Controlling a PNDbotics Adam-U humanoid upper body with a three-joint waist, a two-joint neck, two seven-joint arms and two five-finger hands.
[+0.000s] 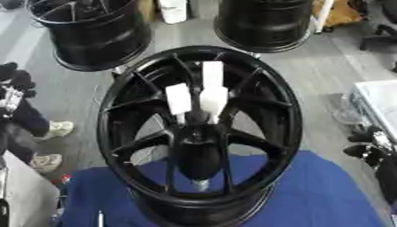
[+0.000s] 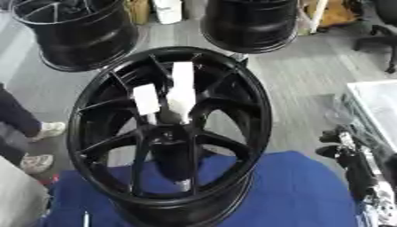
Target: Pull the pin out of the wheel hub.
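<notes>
A black spoked wheel hub (image 1: 116, 133) stands tilted on a blue cloth (image 1: 325, 195) in the middle. Three white pins stick out near its centre: one (image 1: 177, 98) on the left and two to its right, one behind the other. Low in the hub's middle shows a small pale piece (image 1: 200, 184). My right hand (image 2: 349, 153), black with silver parts, hangs at the right edge with relaxed fingers, apart from the wheel and holding nothing. A black and silver shape at the left edge looks like my left hand (image 1: 11, 91), also clear of the wheel.
Two more black wheels stand on the grey floor behind, one at back left (image 1: 93, 31) and one at back right (image 1: 267, 22). A pale table corner (image 1: 380, 95) is at the right. A person's legs and light shoes (image 1: 58, 128) are at the left.
</notes>
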